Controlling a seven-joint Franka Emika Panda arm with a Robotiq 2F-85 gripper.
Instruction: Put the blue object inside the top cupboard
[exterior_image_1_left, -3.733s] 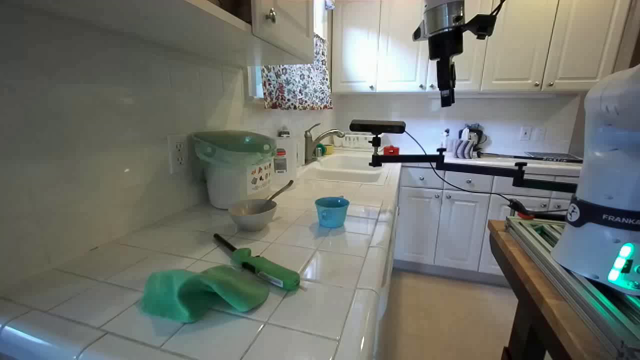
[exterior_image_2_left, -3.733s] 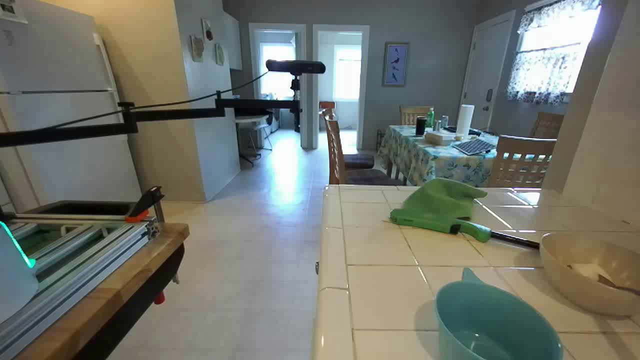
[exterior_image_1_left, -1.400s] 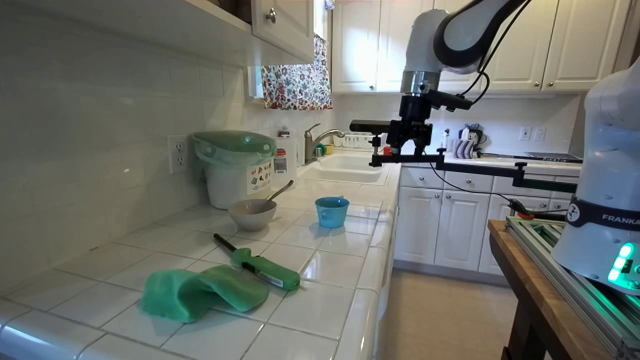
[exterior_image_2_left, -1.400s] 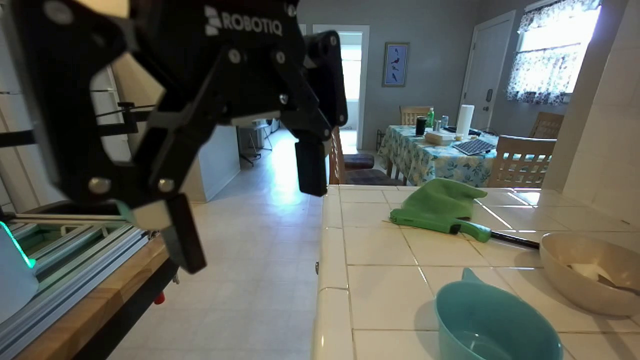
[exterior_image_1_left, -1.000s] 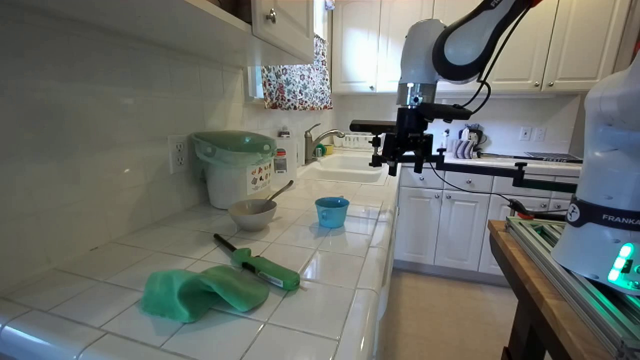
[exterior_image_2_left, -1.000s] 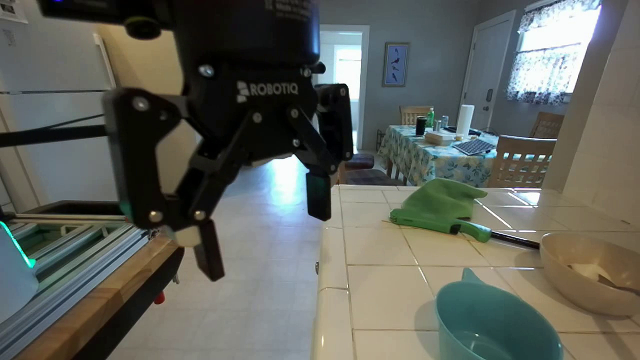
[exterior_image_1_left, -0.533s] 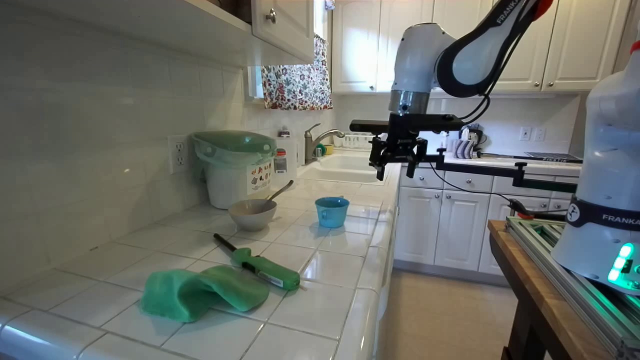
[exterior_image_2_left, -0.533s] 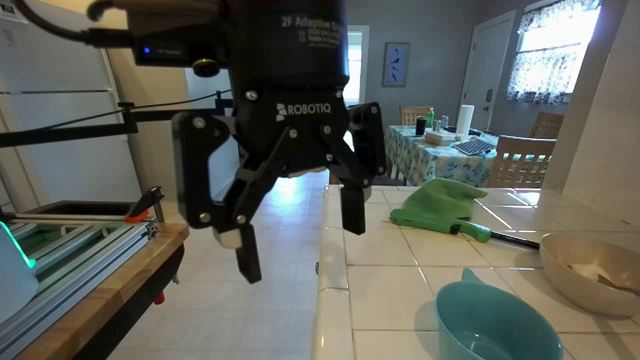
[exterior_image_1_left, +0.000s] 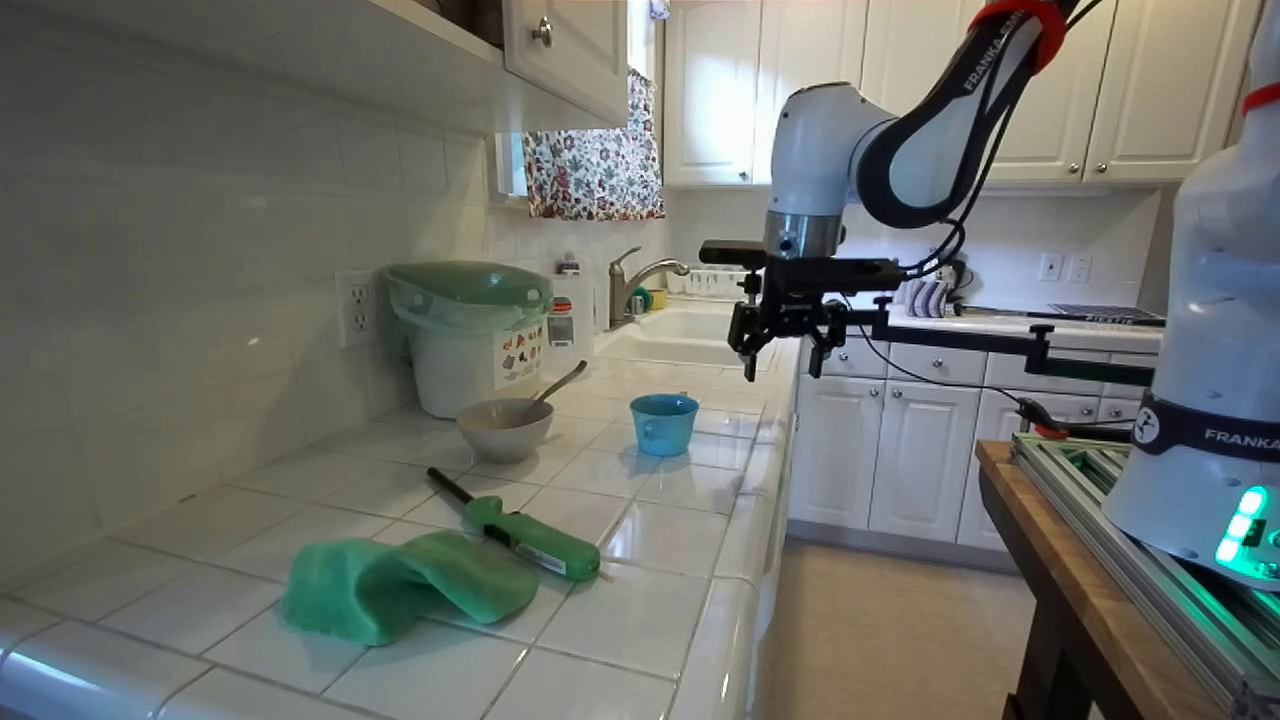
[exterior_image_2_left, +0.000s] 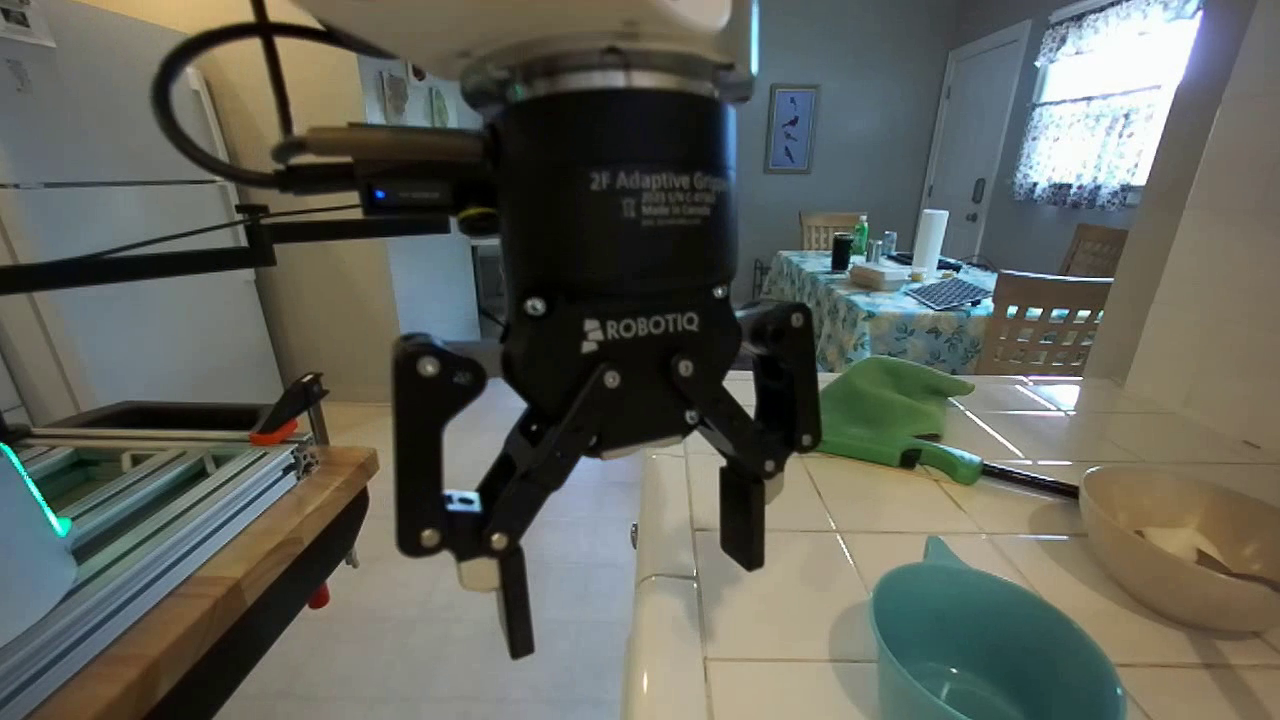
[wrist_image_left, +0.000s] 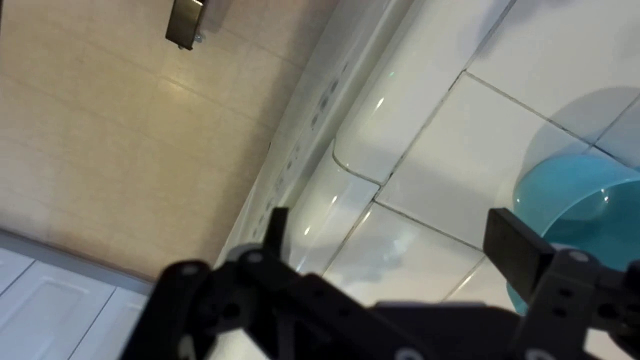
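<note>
The blue cup (exterior_image_1_left: 664, 425) stands upright on the white tiled counter (exterior_image_1_left: 640, 530). It shows in both exterior views, cut off at the bottom edge in one (exterior_image_2_left: 985, 640), and at the right edge of the wrist view (wrist_image_left: 560, 187). My gripper (exterior_image_1_left: 783, 370) is open and empty, fingers down, above the counter's edge. It is higher than the cup and to one side, apart from it in both exterior views (exterior_image_2_left: 632, 600). In the wrist view (wrist_image_left: 387, 225), one finger overlaps the cup's near side. An upper cupboard with a knobbed door (exterior_image_1_left: 580, 55) hangs at top left; its dark interior shows only slightly.
A bowl with a spoon (exterior_image_1_left: 505, 430) stands beside the cup. A green lighter (exterior_image_1_left: 540, 540) and green cloth (exterior_image_1_left: 400, 590) lie on the counter. A green-lidded bin (exterior_image_1_left: 465, 350) stands by the wall. A black camera arm (exterior_image_1_left: 960, 335) reaches out near my gripper.
My open gripper has come down from high up, and has moved from over the floor toward the counter and the cup. The cup and the other counter objects have not moved.
</note>
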